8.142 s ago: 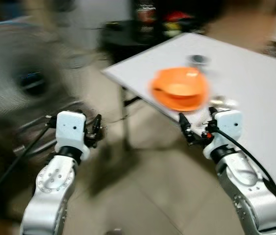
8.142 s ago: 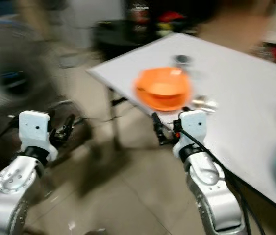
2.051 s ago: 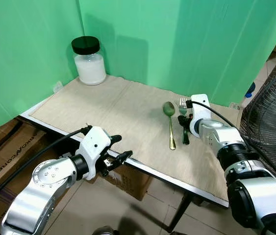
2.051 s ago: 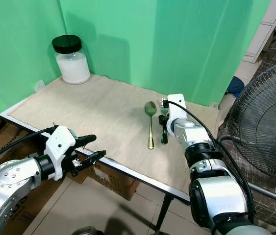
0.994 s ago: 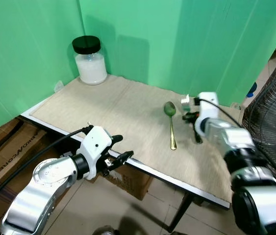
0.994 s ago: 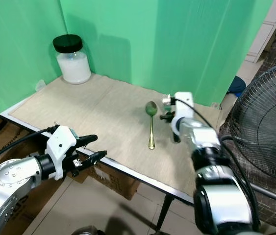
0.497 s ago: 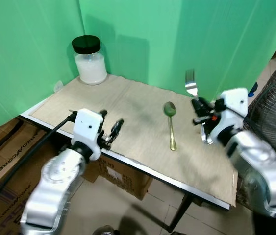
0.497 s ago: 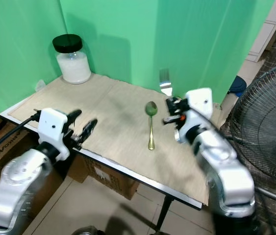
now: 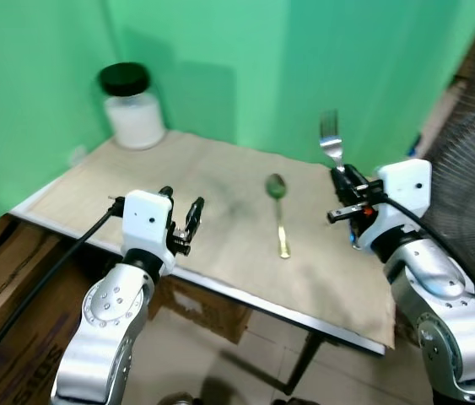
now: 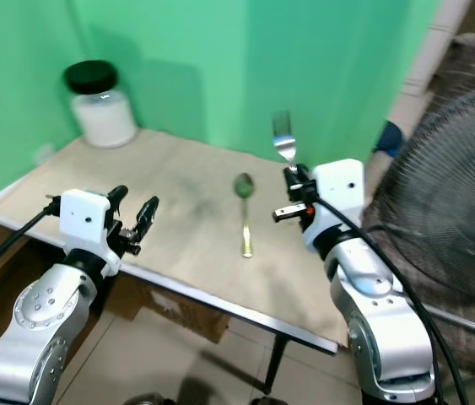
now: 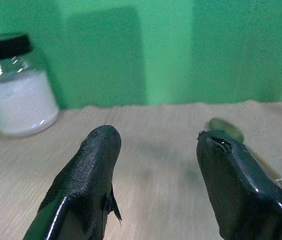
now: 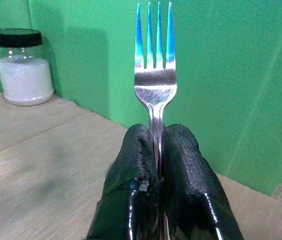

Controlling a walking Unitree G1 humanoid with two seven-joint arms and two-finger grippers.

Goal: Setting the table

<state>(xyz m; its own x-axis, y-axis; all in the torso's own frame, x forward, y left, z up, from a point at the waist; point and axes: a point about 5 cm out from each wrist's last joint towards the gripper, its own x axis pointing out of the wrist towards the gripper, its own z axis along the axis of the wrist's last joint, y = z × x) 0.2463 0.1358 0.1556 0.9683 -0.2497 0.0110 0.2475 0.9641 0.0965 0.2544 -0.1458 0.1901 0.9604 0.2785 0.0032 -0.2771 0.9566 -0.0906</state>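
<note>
Mat (image 9: 178,181) mostly bare; spoon (image 9: 278,211) mid-table, jar (image 9: 132,108) in far left corner, fan (image 10: 452,211) crowding right side.

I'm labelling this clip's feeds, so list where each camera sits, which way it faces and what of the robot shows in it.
Left eye: on the head, looking down at the table; both silver arms show.
Right eye: beside it, same scene.
Left wrist: along the left gripper, fingers apart, toward the jar.
Right wrist: along the right gripper, clamped on an upright fork.
Shared: the jar, the table and the green backdrop appear in all four.
</note>
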